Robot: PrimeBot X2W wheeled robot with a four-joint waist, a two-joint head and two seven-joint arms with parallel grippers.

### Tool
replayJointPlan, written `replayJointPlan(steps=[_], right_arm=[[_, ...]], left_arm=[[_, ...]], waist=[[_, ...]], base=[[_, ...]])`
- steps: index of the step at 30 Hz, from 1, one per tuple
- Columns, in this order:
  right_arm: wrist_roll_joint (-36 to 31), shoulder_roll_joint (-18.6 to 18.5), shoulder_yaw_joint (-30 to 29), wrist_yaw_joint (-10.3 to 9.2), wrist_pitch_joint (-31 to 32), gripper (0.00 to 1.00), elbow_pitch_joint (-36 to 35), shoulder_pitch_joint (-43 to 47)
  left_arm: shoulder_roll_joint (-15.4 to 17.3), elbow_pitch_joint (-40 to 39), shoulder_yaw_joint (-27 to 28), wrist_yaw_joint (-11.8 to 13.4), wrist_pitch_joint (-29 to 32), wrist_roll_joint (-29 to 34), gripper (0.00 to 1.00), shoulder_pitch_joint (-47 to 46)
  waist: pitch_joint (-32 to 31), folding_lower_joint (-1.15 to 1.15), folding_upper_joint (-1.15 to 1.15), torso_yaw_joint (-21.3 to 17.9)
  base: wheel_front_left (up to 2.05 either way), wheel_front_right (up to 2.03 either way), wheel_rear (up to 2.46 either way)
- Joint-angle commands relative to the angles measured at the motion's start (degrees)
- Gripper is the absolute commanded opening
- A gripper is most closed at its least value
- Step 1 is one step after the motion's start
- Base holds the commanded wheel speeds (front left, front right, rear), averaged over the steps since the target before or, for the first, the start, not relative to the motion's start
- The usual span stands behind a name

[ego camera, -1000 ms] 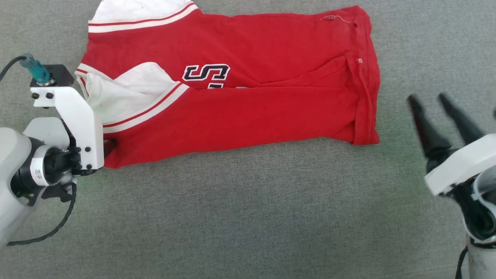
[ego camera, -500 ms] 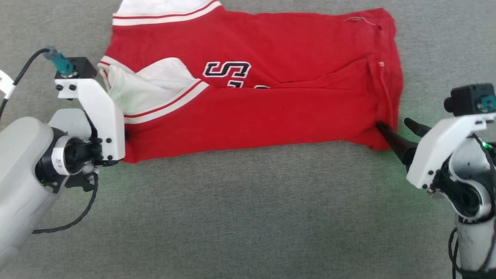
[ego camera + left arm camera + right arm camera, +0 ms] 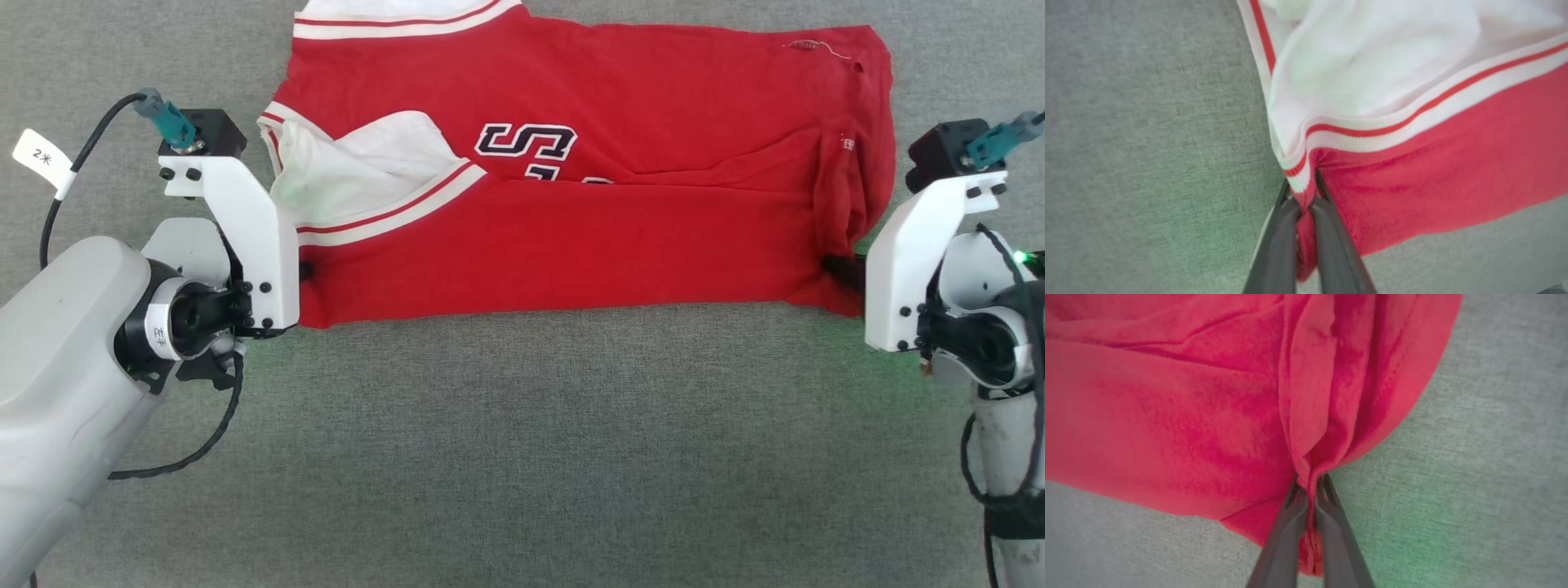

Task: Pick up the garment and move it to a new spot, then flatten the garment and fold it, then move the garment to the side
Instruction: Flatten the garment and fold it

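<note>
While L claw (image 3: 1302, 190) nips garment (image 3: 571, 245), R claw (image 3: 1310, 481) does too.

The head view is bright, evenly lit and sharp, with only faint shadow under the near edge of the garment (image 3: 571, 245). Both wrist views are soft (the white sleeve (image 3: 1372, 61) looks washed out), and a green tint stains the grey surface (image 3: 1433, 522).

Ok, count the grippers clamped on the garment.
2. The left gripper pinches the garment at its striped near-left corner; the right gripper pinches its near-right hem corner.
</note>
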Motion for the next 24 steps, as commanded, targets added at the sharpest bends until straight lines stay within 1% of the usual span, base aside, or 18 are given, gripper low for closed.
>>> replayJointPlan(steps=[1, 6, 10, 12, 13, 14, 19, 21, 24], right_arm=[[0.58, 0.36, 0.78, -0.02, 1.09, 0.00, 1.75, 1.49], [4.16, -2.13, 0.62, -0.02, 3.47, 0.00, -2.40, 1.73], [8.21, -4.76, -0.95, -0.02, 6.91, 0.00, -7.79, 3.36], [8.99, -5.09, -1.23, -0.03, 7.86, 0.00, -8.87, 4.07], [10.19, -5.08, -1.62, -0.03, 8.91, 0.00, -10.02, 4.82], [10.92, -6.04, -2.64, -0.03, 10.57, 0.00, -12.64, 6.02], [12.85, -7.83, -4.72, -0.04, 14.76, 0.00, -19.13, 10.88], [13.52, -7.88, -6.12, -0.04, 16.23, 0.00, -21.38, 12.91], [13.03, -7.63, -7.40, -0.04, 17.98, 0.00, -23.92, 16.72]], left_arm=[[-0.58, 0.99, -1.16, -0.15, 0.26, 0.07, 0.00, 2.08], [0.88, -0.17, -0.05, 0.31, -0.25, -0.51, 0.00, 2.51], [3.20, -4.83, 1.07, 1.99, 0.71, -1.45, 0.00, 3.16], [3.81, -6.16, 1.18, 2.44, 0.76, -1.60, 0.00, 3.56], [4.54, -7.57, 1.31, 3.07, 1.04, -1.67, 0.00, 4.09], [6.11, -10.60, 1.47, 4.44, 1.27, -1.73, 0.00, 5.28], [10.55, -19.09, 1.27, 9.44, 2.44, -2.15, 0.00, 9.50], [11.85, -22.58, 1.05, 11.55, 2.72, -2.51, 0.00, 11.64], [13.42, -26.37, 0.37, 13.91, 2.51, -2.75, 0.00, 14.81]], waist=[[-0.17, 0.00, 0.00, 0.17], [-0.97, 0.00, 0.00, 0.59], [-2.05, 0.00, 0.00, 1.05], [-2.23, 0.00, 0.00, 1.13], [-2.43, 0.00, 0.00, 1.21], [-2.78, 0.00, 0.00, 1.35], [-3.22, 0.00, 0.00, 1.75], [-3.18, 0.00, 0.00, 1.84], [-2.88, 0.00, 0.00, 1.86]], base=[[0.00, 0.00, 0.00], [0.00, 0.00, 0.00], [0.00, 0.00, 0.00], [0.00, 0.00, 0.00], [0.00, 0.00, 0.00], [0.00, 0.00, 0.00], [0.00, 0.00, 0.00], [0.00, 0.00, 0.00], [0.00, 0.00, 0.00]])
